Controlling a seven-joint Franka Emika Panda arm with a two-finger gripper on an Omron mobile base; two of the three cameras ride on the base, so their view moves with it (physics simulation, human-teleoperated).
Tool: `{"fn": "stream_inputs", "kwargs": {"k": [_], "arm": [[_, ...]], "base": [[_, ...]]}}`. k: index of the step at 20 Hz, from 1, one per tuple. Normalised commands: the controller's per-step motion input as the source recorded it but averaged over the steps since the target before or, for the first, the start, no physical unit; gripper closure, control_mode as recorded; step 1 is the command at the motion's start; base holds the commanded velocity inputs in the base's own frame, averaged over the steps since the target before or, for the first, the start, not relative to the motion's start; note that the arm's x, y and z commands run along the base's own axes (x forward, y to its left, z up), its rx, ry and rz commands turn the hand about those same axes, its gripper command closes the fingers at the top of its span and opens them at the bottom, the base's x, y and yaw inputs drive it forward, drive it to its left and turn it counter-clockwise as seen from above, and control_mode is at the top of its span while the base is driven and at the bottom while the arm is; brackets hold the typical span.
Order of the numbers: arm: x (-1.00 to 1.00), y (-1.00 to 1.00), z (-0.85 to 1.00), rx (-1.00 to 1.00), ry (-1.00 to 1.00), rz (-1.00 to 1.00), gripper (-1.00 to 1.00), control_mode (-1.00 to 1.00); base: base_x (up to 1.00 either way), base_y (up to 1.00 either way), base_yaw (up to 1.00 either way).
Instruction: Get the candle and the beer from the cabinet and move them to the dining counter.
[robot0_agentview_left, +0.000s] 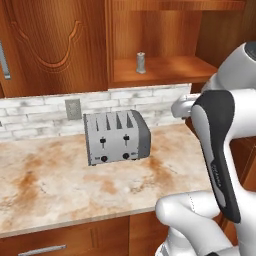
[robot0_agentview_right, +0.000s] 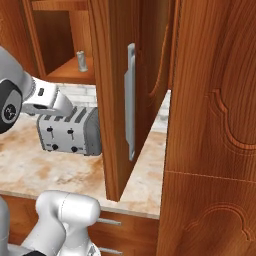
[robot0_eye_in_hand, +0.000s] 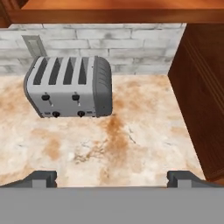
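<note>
The candle is a small pale grey cylinder standing upright on the wooden shelf of the open cabinet, and it also shows on that shelf from the other side. The beer and the dining counter are out of view. My gripper is open, with its two dark fingertips far apart and nothing between them. It hangs over the marble toaster counter, below the shelf and well short of the candle.
A grey four-slot toaster stands against the white brick backsplash beside a wall outlet. The open cabinet door juts out edge-on with its silver handle, to the right of my arm. A tall wooden panel stands at the right.
</note>
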Motion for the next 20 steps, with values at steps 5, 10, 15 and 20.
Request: {"fn": "stream_inputs", "kwargs": {"k": [5,10,15,20], "arm": [[0.01,0.00,0.36,0.01,-0.33,0.04,-1.00,-1.00],[0.20,0.00,0.37,0.05,-0.27,0.09,-1.00,-1.00],[0.32,0.07,0.15,0.05,-0.12,0.09,-1.00,-1.00],[0.30,0.12,0.29,0.01,-0.04,0.02,-1.00,-1.00]], "base": [[0.00,0.00,0.00],[0.00,0.00,0.00],[0.00,0.00,0.00],[0.00,0.00,0.00]]}}
